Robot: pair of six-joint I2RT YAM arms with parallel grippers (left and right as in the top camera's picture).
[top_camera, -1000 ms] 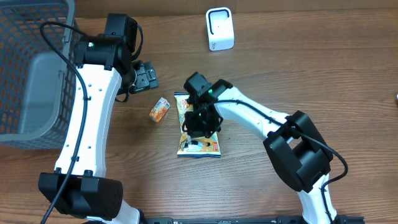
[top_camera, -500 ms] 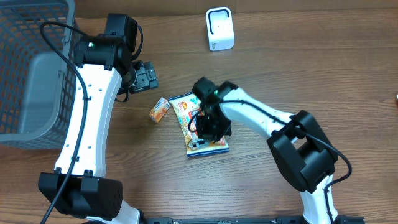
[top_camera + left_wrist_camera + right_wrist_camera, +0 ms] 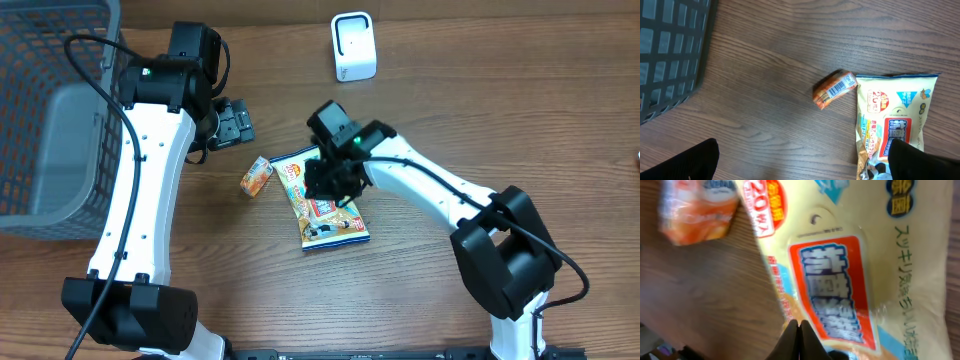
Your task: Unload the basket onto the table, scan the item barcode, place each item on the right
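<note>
Wooden table (image 3: 560, 120): yellow printed plastic pouch (image 3: 330, 225), centre frame.
Handling: probably light, slippery; I'd pinch an edge.
Right gripper (image 3: 799, 330): clenched, tips above pouch.
Left gripper (image 3: 232, 122): released, empty.

We're looking at a matt, wood-grain surface (image 3: 500, 120). The pouch (image 3: 330, 222) gleams, glossy crinkled plastic film, and so does the small orange packet (image 3: 257, 176). The scanner (image 3: 353, 47) is smooth white plastic, the basket (image 3: 40, 60) grey plastic mesh.
</note>
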